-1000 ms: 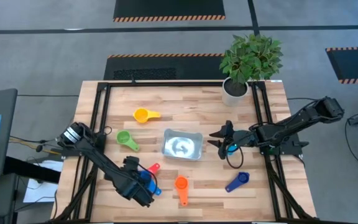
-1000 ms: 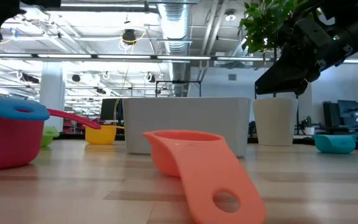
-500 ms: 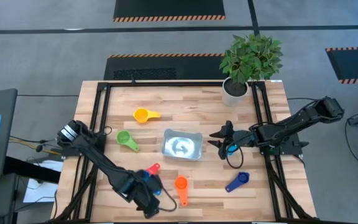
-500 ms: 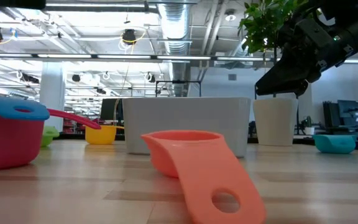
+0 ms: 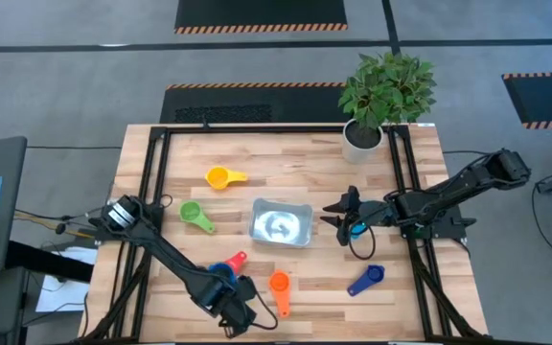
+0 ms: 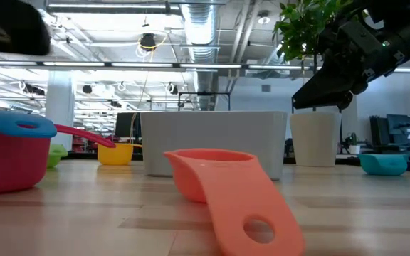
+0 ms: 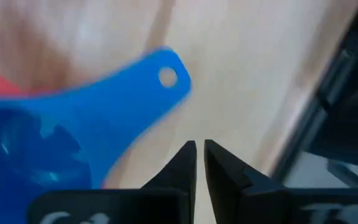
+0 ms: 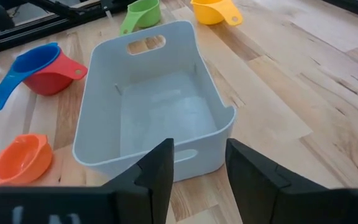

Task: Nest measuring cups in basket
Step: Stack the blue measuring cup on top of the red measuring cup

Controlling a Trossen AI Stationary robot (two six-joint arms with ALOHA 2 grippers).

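I see a smooth glossy blue cup (image 7: 48, 149), flat holed handle, just beside my left fingers (image 7: 182, 163), pinched shut on nothing. Right fingers (image 8: 160, 168) parted before the pale rounded basket (image 8: 148, 106).

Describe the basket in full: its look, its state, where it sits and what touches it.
The basket is a pale grey, plastic-looking rectangular bin with rounded corners, slightly flared walls and a slot handle cut into each short end. It stands upright and empty near the middle of the wooden table. No cup touches it. The right pincer, open, hovers just short of one short end.
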